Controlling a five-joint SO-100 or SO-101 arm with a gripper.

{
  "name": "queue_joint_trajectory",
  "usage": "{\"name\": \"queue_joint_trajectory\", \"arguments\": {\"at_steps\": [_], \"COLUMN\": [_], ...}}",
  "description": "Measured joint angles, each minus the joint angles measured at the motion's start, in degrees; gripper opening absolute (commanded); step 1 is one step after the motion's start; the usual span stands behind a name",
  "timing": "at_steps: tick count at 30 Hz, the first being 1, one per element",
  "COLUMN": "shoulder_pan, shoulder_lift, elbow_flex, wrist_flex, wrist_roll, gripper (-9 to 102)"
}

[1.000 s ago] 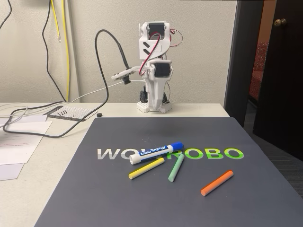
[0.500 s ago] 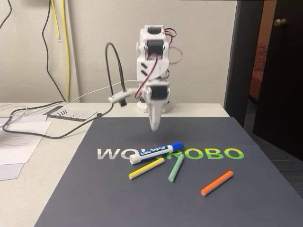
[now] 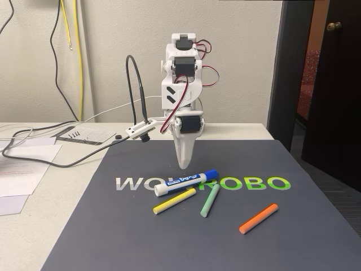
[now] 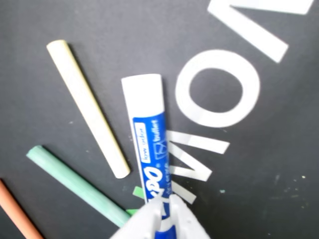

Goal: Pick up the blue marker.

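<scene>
Hand above blue marker, yellow stick beside.

Yellow stick beside blue marker

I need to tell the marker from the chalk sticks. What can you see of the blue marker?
The blue marker is a thick pen with a white barrel, a blue printed label, a blue cap and a flat white end. It lies flat and slanted on the dark mat, across its lettering, apart from the yellow stick. The gripper hovers above it, not touching.
</scene>
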Motion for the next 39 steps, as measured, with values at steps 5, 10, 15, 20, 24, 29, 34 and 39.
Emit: {"name": "queue_joint_trajectory", "arguments": {"at_steps": [5, 10, 15, 20, 24, 29, 34, 39], "shoulder_pan": [0.0, 0.0, 0.0, 0.0, 0.0, -0.2, -0.4, -0.4], "shoulder_lift": [-1.6, -2.1, -2.8, -3.0, -3.0, -4.1, -5.5, -6.6], "elbow_flex": [-0.8, -0.8, -0.9, -0.9, -0.9, -0.9, -0.9, -0.9], "wrist_flex": [0.1, 0.8, 1.2, 1.2, 1.7, 1.7, 0.6, -0.1], "wrist_roll": [-1.5, -2.8, -3.6, -3.6, -3.6, -3.6, -3.6, -4.7], "gripper": [5, 9, 9, 15, 17, 18, 17, 17]}}
